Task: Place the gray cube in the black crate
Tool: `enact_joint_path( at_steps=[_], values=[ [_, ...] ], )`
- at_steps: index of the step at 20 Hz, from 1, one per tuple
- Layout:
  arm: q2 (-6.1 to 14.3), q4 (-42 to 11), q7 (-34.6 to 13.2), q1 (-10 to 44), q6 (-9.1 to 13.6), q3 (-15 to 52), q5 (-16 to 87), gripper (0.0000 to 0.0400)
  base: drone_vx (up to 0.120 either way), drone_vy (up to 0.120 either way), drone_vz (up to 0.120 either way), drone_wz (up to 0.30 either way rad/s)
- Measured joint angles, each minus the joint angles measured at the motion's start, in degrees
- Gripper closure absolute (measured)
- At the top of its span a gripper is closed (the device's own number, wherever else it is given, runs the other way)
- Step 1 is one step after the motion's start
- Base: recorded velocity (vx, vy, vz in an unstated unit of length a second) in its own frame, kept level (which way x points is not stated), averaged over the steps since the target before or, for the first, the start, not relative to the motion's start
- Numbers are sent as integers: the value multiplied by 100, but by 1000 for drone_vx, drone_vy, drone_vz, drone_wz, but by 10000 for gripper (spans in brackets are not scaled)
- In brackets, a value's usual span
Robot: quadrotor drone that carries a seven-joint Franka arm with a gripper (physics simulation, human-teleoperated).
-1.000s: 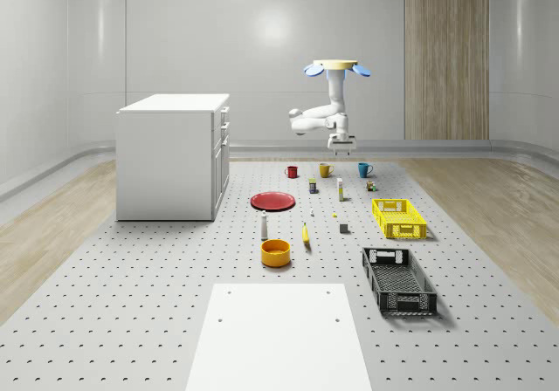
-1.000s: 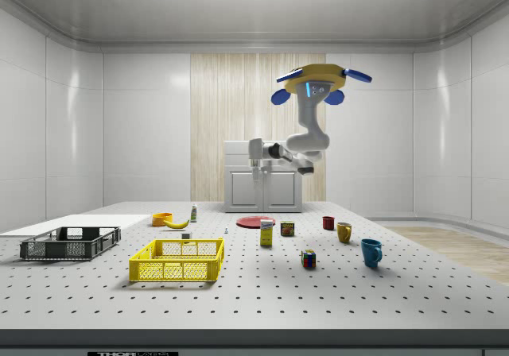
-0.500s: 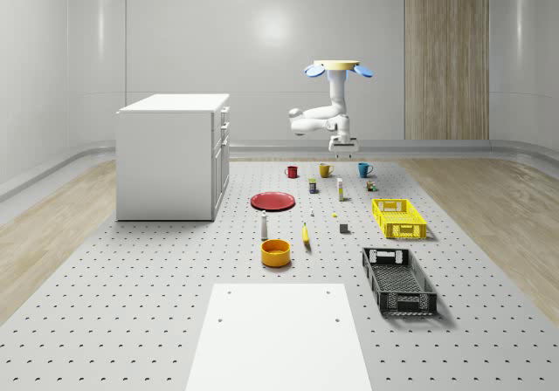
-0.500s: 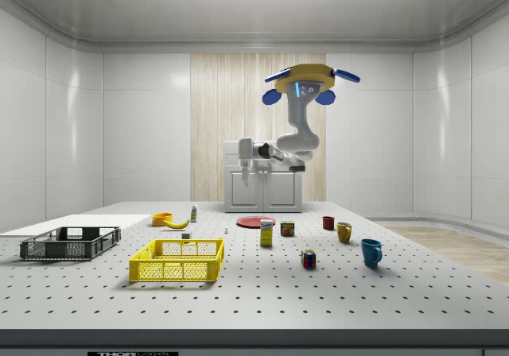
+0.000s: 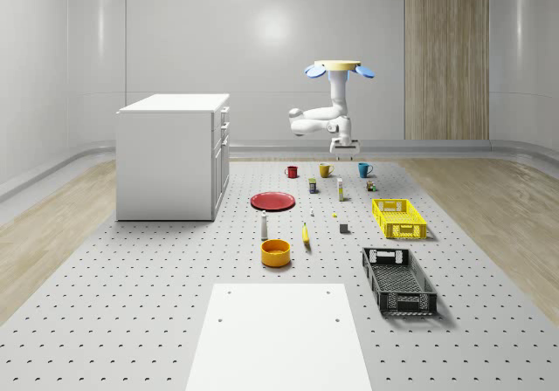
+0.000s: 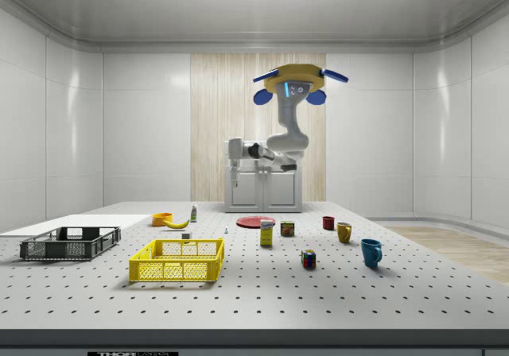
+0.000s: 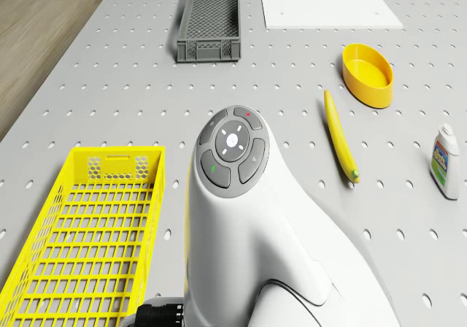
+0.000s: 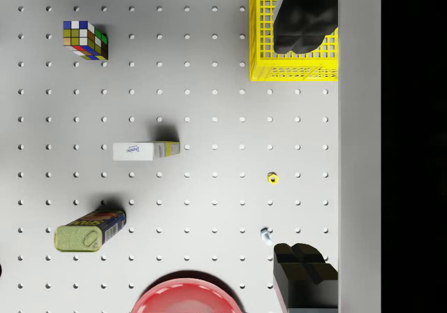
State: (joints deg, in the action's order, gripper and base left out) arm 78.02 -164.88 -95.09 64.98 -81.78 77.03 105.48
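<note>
The grey perforated worktop (image 5: 131, 321) carries everything, with a white drawer cabinet (image 5: 170, 155) standing at the whole-scene view's left. The yellow-topped quadrotor drone (image 5: 339, 66) hovers high over the far half of the worktop, above the row of small cans and boxes. Its white arm (image 5: 314, 120) bends down and sideways, and the tool (image 8: 304, 147) hangs pointing straight down with its two dark fingers (image 8: 304, 19) well apart, nothing between them.

The long black mesh crate (image 5: 410, 302) lies near the whole-scene view's right, close to the camera; its floor shows bare. Just beyond it lies the yellow mesh crate (image 5: 390, 202), whose lattice floor is likewise bare in the drone view. The tool is over the worktop beside this yellow crate's far end.

The flat red plate (image 5: 273, 201) lies near the cabinet. The round orange bowl (image 7: 368, 75) shows only its own inner wall. The yellow banana (image 7: 340, 133) lies just beside the bowl.

The small gray cube (image 5: 344, 229) seems to rest on the worktop between the banana and the yellow crate, apart from the black crate and below and nearer than the tool.
</note>
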Motion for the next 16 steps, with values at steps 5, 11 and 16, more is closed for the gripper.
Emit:
enact_joint_path(
  at_steps=[5,11,16],
  values=[
    [87,5,-19,22,-81,17,-39,0,120,0,0,0],
    [186,10,-40,46,-173,37,-82,0,120,-100,0,0],
    [263,13,-56,64,-245,51,-115,0,120,-16,0,0]
  ],
)
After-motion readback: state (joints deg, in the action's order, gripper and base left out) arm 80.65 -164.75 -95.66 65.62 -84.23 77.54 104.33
